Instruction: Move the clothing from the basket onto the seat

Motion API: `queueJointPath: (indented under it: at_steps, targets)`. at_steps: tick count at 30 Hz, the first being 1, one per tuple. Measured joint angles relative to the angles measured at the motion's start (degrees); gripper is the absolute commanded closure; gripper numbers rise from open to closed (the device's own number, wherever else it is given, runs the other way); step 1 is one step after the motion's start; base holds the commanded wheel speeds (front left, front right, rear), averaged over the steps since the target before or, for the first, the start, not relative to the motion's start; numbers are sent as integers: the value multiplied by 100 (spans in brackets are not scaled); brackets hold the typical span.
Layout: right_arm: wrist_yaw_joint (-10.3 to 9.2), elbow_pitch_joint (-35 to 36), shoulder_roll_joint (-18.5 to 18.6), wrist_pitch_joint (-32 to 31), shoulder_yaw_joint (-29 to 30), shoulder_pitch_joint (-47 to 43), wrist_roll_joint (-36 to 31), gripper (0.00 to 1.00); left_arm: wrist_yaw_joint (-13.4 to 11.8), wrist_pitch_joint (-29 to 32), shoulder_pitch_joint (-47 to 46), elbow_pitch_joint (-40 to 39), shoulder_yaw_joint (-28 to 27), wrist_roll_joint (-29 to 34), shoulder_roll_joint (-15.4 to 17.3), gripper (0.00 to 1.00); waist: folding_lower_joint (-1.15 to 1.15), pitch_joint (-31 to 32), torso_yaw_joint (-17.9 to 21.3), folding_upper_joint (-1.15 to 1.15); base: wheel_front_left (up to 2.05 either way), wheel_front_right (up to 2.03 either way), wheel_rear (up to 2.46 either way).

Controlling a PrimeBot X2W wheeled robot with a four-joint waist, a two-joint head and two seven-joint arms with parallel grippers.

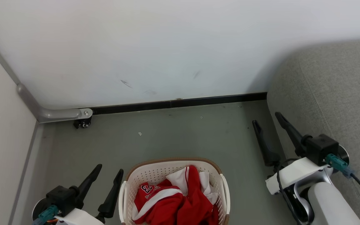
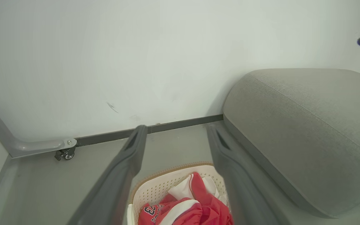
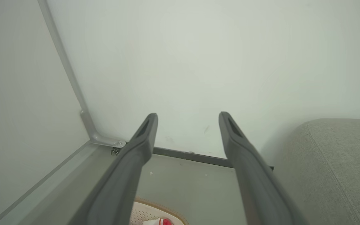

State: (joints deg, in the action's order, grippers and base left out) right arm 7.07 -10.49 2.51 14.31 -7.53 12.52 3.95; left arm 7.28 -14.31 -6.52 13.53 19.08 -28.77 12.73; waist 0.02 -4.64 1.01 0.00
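The cream-white basket (image 1: 155, 170) with a brown rim stands on the grey floor at the bottom centre. Red and white clothing (image 1: 180, 200) lies heaped inside it, a number showing on one piece. The light-grey seat (image 1: 333, 93) rises at the right. My left gripper (image 1: 110, 168) is open just left of the basket, nothing between its fingers. My right gripper (image 1: 266, 117) is open between the basket and the seat's edge, holding nothing. The left wrist view shows the basket (image 2: 155, 193), the clothing (image 2: 198, 207) and the seat (image 2: 305, 125). A corner of the basket (image 3: 145, 212) appears in the right wrist view.
A white wall (image 1: 167, 47) with a black baseboard (image 1: 180, 103) closes the far side. At the left stands a pale panel with a grey metal foot and small caster (image 1: 83, 122). Bare grey floor (image 1: 183, 134) lies between basket and wall.
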Motion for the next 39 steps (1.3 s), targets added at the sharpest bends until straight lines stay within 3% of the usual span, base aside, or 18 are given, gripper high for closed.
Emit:
queueJointPath:
  at_steps: [30, 39]
  targets:
    - [0, 951, 21, 8, -73, 845, 71, 0, 0, 1, -952, 514, 1460, -575, 490, 0, -1, -1411, 284, 0, 0, 0, 0]
    - [0, 1106, 32, 8, -71, 968, 143, 0, 0, 12, -1572, 699, 2126, -605, 818, 0, -1, -1910, 399, 0, 0, 0, 0]
